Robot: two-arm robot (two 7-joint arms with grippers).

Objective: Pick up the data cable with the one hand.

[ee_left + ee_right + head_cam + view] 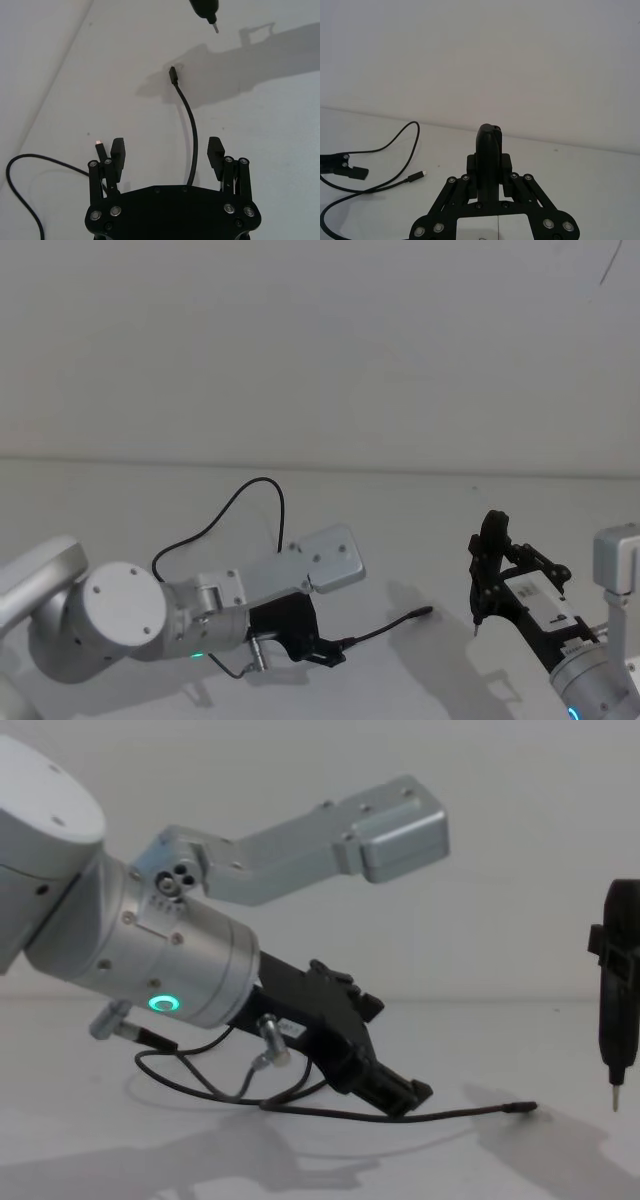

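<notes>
The data cable (268, 483) is a thin dark cord looping over the white table, with one branch ending in a slim plug (424, 612). My left gripper (326, 651) sits low over this branch, open. In the left wrist view the data cable (193, 131) runs between the spread fingers (118, 152), nearer one of them, and a second plug (99, 146) lies beside the other. From the chest, the left gripper (398, 1094) nearly touches the data cable (460, 1114). My right gripper (497, 575) is shut on a dark pen-shaped tool (488, 145), held off to the right.
The tool's metal tip (616, 1101) hangs just above the table (420, 520), right of the cable's end. A grey camera bracket (322, 558) sticks out over my left wrist. A plain wall (320, 340) rises behind the table.
</notes>
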